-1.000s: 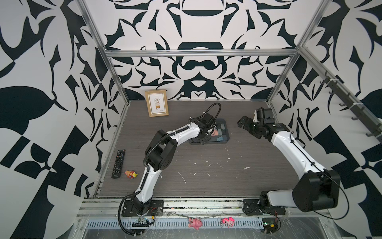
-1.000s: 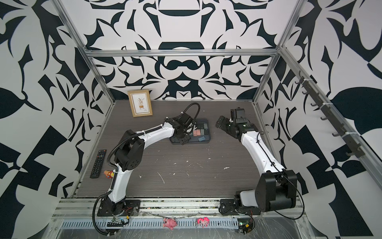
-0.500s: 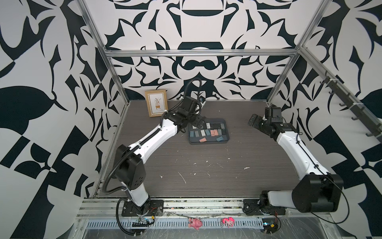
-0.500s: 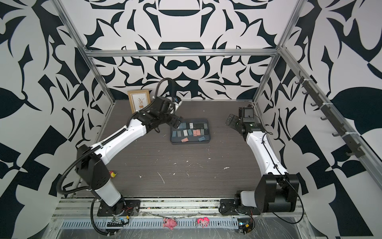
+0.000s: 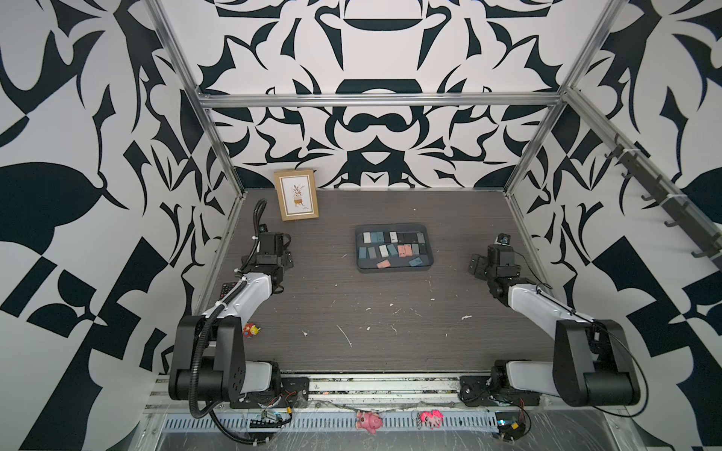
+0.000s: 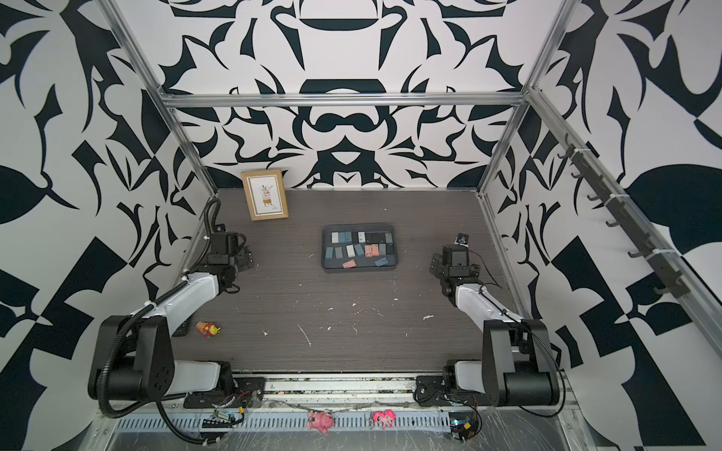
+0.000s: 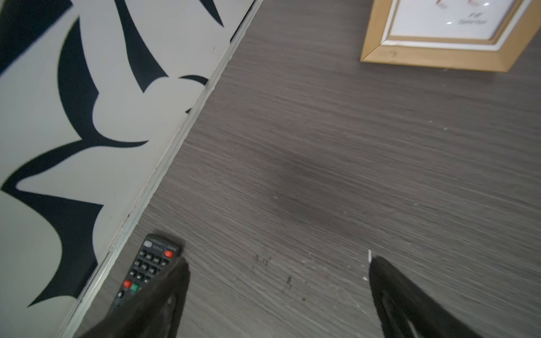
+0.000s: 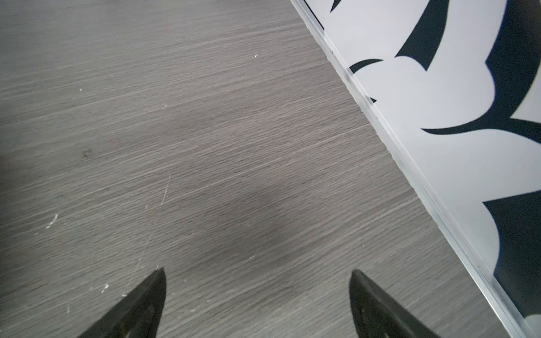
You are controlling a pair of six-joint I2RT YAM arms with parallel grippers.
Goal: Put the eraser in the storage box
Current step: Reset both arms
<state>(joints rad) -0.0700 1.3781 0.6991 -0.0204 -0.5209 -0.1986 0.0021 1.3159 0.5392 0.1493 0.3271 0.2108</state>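
We park both arms at the desk's [image 5: 351, 312] edges, left fingers [image 7: 164, 298] and right fingers [image 8: 137, 307] spread apart and empty, probably because nothing remains to carry. The storage box [image 5: 394, 270] sits between the two pairs, well apart from each. Its erasers [image 5: 405, 250] lie flat inside, and we see none loose outside it.
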